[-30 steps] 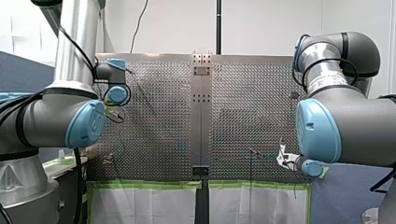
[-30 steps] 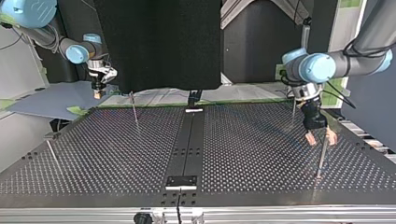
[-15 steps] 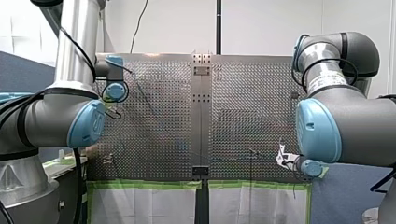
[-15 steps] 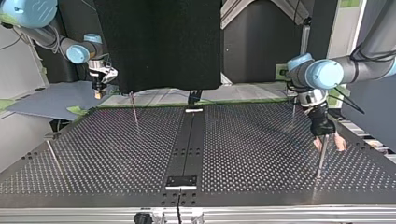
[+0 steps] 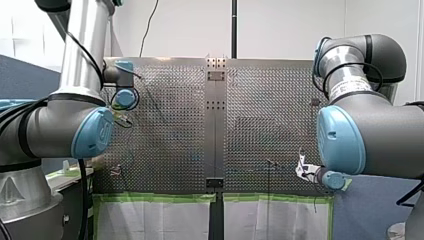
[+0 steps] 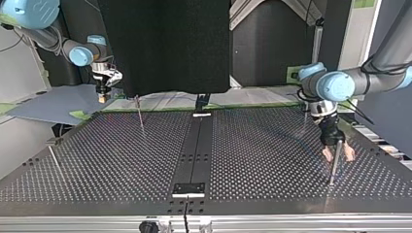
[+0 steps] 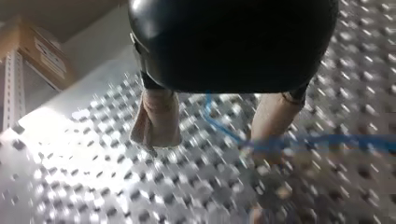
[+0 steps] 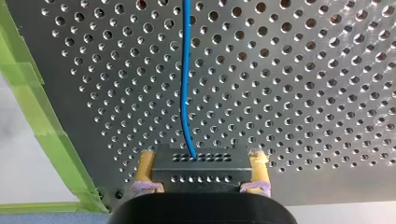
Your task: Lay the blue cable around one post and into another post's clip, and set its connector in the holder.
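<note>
Shifting a little toward the top view's left and lower over the perforated table point(image 6: 121, 160) since half a second ago, my left arm point(image 6: 369, 77) now has my left gripper point(image 6: 338, 156) at a thin post point(image 6: 332, 172). In the top view the post's top shows between the fingers. Its beige pads point(image 7: 156, 121) stand wide apart and grip nothing. My right gripper point(image 6: 102, 96) has not moved. Its yellow pads point(image 8: 145, 163) are clamped on the black connector point(image 8: 200, 169). The blue cable point(image 8: 185, 93) leaves the connector's face and runs straight ahead of that gripper. In the blurred left wrist view, the cable passes between the spread fingers and across one of them, unpinched.
</note>
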You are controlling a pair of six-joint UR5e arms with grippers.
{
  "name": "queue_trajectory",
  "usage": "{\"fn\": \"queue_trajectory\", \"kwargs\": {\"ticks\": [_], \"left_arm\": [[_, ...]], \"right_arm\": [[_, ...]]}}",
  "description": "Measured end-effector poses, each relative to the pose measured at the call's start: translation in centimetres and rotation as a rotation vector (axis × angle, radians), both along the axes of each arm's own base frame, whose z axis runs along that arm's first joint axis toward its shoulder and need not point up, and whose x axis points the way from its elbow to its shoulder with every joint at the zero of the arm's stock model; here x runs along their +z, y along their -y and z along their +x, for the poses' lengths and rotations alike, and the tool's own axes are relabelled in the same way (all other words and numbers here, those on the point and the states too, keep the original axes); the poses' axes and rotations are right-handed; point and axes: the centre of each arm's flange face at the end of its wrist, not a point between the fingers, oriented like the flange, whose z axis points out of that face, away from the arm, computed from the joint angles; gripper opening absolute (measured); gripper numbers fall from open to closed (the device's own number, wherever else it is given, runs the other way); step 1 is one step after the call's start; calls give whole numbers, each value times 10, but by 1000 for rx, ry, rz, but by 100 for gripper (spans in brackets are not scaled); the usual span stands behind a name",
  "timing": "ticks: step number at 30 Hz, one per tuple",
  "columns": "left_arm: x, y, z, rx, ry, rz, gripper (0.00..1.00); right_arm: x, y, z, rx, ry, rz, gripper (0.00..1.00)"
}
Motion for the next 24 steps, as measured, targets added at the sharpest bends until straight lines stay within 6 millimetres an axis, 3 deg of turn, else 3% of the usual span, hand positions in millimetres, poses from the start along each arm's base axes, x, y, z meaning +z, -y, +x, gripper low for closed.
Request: {"fn": "queue_trajectory", "kwargs": {"ticks": [16,24], "left_arm": [[-10,-4,3,6,-23,15,100],[-10,2,3,-11,-25,24,100]], "right_arm": [[1,2,-3,-7,-8,-3,0],[22,3,-3,-3,-32,4,0]]}}
